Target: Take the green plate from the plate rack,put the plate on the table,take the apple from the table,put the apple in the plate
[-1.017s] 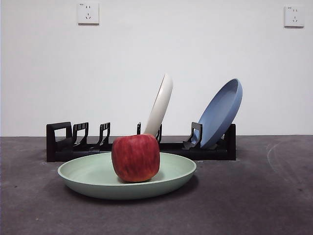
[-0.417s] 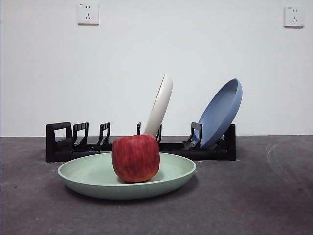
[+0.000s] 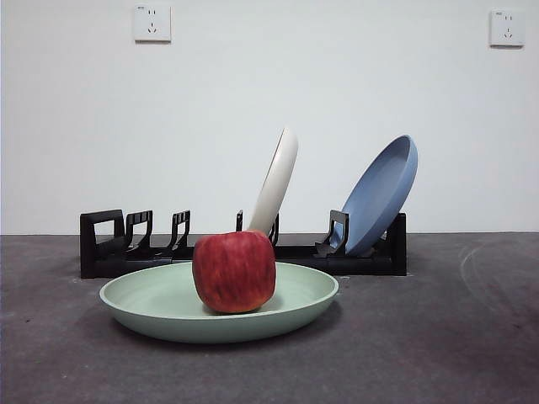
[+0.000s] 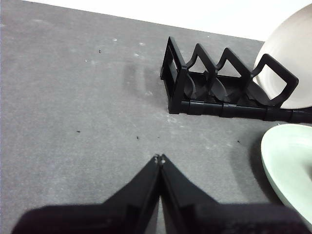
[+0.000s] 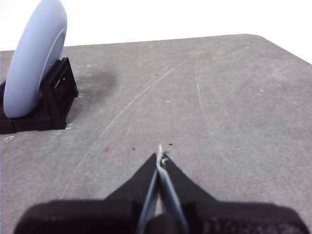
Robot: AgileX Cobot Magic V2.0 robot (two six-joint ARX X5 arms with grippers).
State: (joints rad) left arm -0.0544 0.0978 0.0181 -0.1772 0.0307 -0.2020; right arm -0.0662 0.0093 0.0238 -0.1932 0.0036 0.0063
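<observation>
Front view: the apple [image 3: 233, 271] sits inside the green plate [image 3: 219, 306], which lies flat on the counter [image 3: 438, 353] just in front of the plate rack [image 3: 109, 244]; a knock could roll it out.

Left wrist view: left tool [image 4: 159, 159] clenched, empty, beside the plate's rim.

Right wrist view: right tool [image 5: 160, 157] clenched, empty, well clear.

In the front view the apple [image 3: 234, 271] hides the middle of the plate rack [image 3: 101, 244] and the foot of the cream plate [image 3: 275, 181]. In the left wrist view the green plate [image 4: 287, 163] is cut off at 4 o'clock and the cream plate at 2 o'clock. In the right wrist view the blue plate [image 5: 34, 68] runs past the edge at 10 o'clock.
</observation>
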